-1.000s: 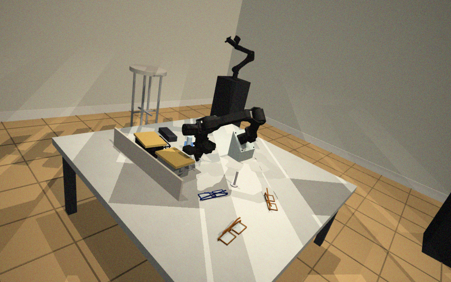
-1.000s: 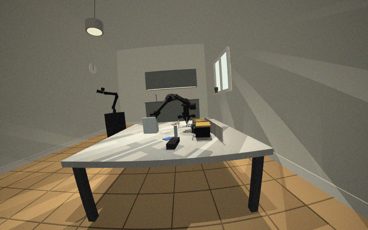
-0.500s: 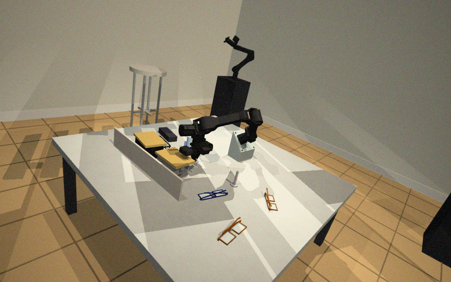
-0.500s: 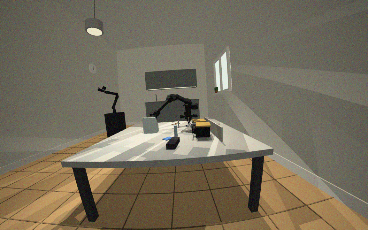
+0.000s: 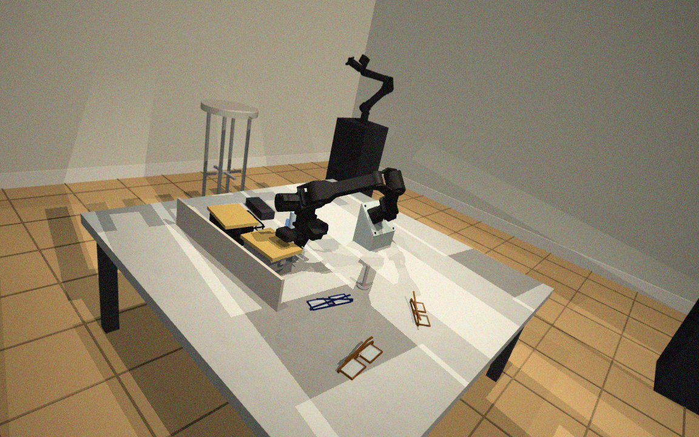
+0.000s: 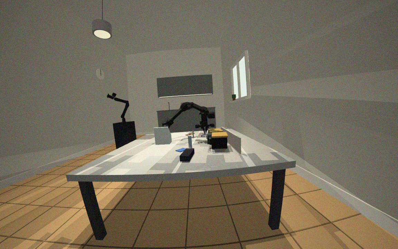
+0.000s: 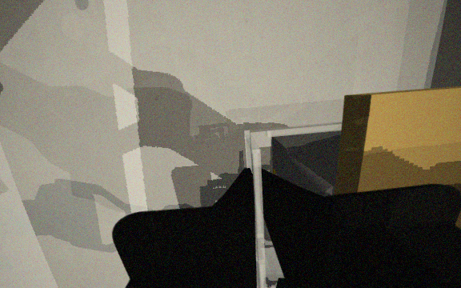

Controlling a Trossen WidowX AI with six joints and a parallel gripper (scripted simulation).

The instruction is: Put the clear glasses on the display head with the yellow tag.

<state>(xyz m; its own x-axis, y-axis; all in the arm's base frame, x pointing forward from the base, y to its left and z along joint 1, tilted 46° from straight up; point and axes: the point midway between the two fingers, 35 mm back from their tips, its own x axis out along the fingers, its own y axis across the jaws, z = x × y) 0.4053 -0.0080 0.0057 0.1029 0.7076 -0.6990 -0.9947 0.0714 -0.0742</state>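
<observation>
My gripper is shut on the thin pale frame of the clear glasses, beside the front yellow-topped block. One bar runs down between the fingers; another reaches right to the yellow slab. The dark grey display head is just right of the fingertips, low beside that slab. Its tag shows only as a yellow speck. The nose and ears cannot be made out. The other yellow-topped block stands farther back; any head there is unclear. The glasses do not visibly sit on a head.
A low grey wall runs beside the blocks. A small post, blue glasses and two brown pairs lie or stand in front. A black case and a pale blue cylinder are farther back.
</observation>
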